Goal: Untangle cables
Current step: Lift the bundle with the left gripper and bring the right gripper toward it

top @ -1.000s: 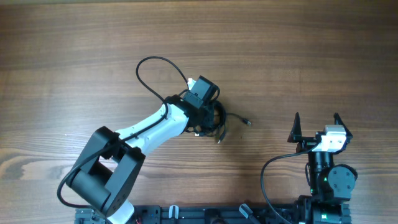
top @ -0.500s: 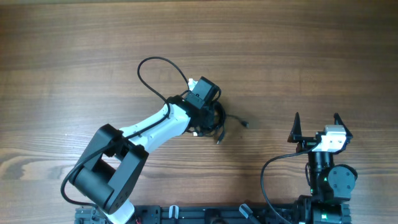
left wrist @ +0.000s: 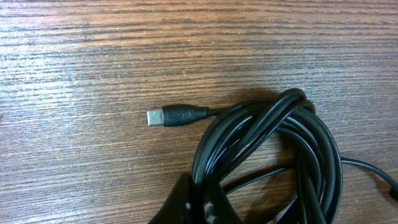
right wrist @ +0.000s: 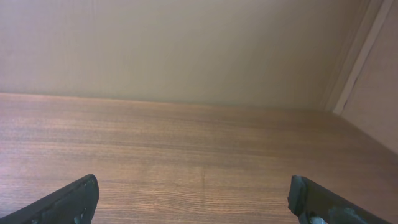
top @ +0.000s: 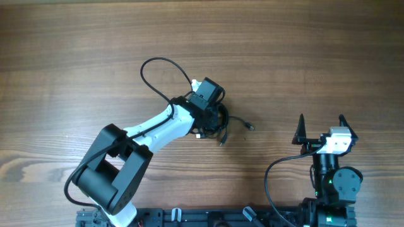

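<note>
The cables [top: 222, 122] lie in a black tangled bundle near the table's middle, one end with a small plug [top: 251, 126] trailing right. In the left wrist view the bundle [left wrist: 273, 146] fills the lower right, and a silvery-tipped plug [left wrist: 168, 116] points left. My left gripper [left wrist: 202, 202] is shut on strands of the bundle; in the overhead view it is hidden under the wrist, over the tangle. My right gripper [top: 320, 126] is open and empty at the lower right, far from the cables. Its wide-apart fingers show in the right wrist view [right wrist: 193, 199].
A thicker black arm cable [top: 158, 75] loops up and left of the left wrist. Another arm cable [top: 278, 173] curves by the right arm's base. A wall [right wrist: 186, 50] stands beyond the table's far edge in the right wrist view.
The left arm has shifted slightly right between one second ago and half a second ago. Since then it has moved slightly further right. The right arm is still.
</note>
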### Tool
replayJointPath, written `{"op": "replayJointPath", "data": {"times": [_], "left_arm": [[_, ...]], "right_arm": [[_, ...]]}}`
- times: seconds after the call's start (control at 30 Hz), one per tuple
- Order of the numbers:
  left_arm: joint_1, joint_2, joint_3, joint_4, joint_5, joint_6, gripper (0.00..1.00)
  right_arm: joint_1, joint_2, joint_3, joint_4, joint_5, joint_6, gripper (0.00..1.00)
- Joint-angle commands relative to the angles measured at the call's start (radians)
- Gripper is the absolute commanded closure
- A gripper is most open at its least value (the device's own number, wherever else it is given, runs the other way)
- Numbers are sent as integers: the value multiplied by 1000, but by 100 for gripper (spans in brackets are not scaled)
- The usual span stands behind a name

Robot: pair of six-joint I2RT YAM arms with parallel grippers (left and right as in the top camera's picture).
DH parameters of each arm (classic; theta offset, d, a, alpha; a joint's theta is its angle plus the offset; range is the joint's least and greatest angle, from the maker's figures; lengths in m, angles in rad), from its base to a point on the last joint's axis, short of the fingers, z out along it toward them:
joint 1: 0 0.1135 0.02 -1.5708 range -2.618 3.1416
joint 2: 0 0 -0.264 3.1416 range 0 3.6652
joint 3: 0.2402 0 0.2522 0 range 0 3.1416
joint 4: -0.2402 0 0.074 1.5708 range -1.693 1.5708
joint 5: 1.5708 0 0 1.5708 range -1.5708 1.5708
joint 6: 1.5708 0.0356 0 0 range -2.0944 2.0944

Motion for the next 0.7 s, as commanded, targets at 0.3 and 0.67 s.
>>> {"op": "replayJointPath", "data": {"times": [0.3,0.67], "left_arm": [[208,-368,191,-212,64,608,96],[272,-436,190,-306,362,871,96]], "right_arm": [[2,-5,-1,2,-13,-9,0],[2,7,-1,30,-311,1317,0]]}}
